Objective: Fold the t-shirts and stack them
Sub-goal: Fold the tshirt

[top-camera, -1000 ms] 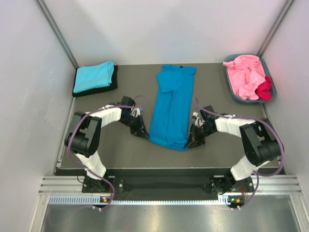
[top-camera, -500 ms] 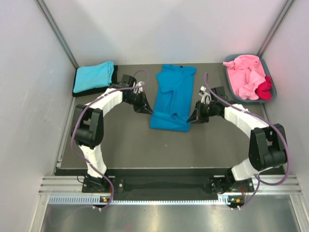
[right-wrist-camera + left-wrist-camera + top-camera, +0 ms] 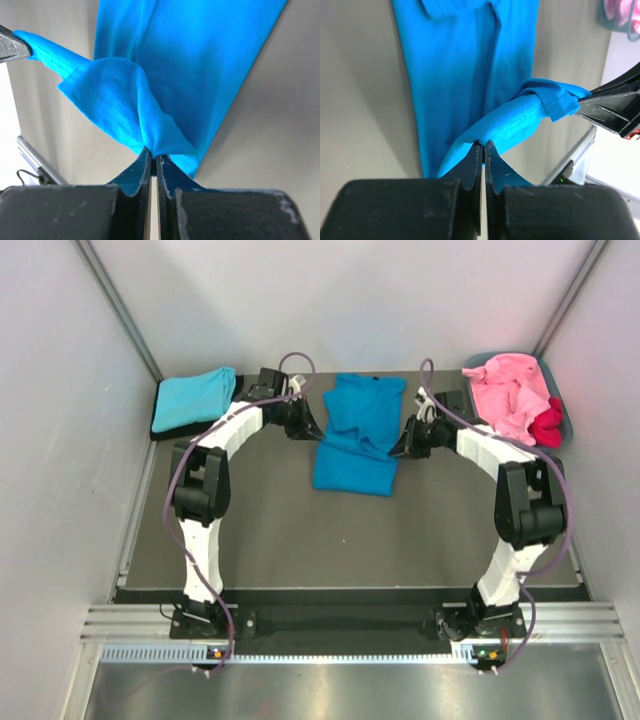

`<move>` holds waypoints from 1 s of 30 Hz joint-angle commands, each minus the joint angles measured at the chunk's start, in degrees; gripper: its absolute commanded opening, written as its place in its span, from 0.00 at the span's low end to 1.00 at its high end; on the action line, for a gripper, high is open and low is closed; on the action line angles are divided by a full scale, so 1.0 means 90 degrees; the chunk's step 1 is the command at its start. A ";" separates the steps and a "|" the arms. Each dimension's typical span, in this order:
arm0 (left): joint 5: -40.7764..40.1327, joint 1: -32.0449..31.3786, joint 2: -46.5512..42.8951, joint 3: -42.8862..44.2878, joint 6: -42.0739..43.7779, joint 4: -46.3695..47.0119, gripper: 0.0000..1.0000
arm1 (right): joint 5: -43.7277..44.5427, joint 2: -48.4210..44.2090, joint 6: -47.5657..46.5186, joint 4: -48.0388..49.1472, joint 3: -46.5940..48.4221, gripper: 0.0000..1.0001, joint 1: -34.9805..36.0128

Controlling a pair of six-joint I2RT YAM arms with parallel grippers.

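Blue t-shirt [image 3: 355,455] farther back — seemingly in left fingers [image 3: 469,172]; right fingers [image 3: 131,175]

Grey-blue tub [image 3: 474,362] (far right), dark tabletop [image 3: 300,530]

Both arms are stretching farther toward the top of the frame. The left fingers [image 3: 476,167] and right fingers [image 3: 134,174] are dragging the bright blue t-shirt [image 3: 355,468] hem up over itself, shortening it.

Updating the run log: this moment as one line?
phase: mid-fold | left fingers: shut on blue shirt | right fingers: shut on blue shirt
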 commanded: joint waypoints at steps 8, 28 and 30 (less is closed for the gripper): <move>-0.0144 0.0048 0.0892 0.0987 0.0103 0.0620 0.00 | 0.0255 0.0901 -0.0327 0.0268 0.1163 0.00 -0.0093; -0.0537 0.0642 0.0095 0.0972 0.0582 -0.0238 0.59 | 0.0503 0.0297 -0.0640 -0.0776 0.1205 0.51 -0.0404; -0.0028 0.0877 -0.0102 0.0570 0.0699 -0.0636 0.58 | 0.0072 -0.0005 -0.0387 -0.1040 0.0522 0.53 -0.0493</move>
